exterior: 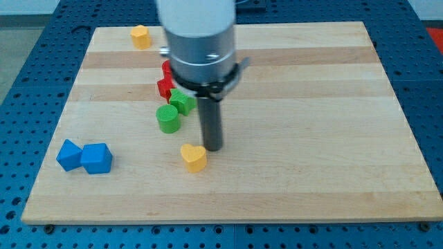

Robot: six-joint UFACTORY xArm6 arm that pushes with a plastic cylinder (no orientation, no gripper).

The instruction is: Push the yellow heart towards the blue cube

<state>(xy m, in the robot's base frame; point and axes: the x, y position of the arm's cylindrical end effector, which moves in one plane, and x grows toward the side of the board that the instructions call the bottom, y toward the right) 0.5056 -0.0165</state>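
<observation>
Camera view: our tip (212, 148) stood touching or just beside yellow heart (194, 157), on its upper-right side. No hand on this rig; bare rod, nothing spread or pinched. Yellow heart sat near board's (311, 173) bottom edge, left of centre. Blue cube (97, 158) lay near bottom-left corner, touching second blue block (69, 154).

Risks we judged: contact off-centre, so heart could spin, slip past tip toward bottom edge. Green cylinder (168, 118) close above path; rod might clip it.
</observation>
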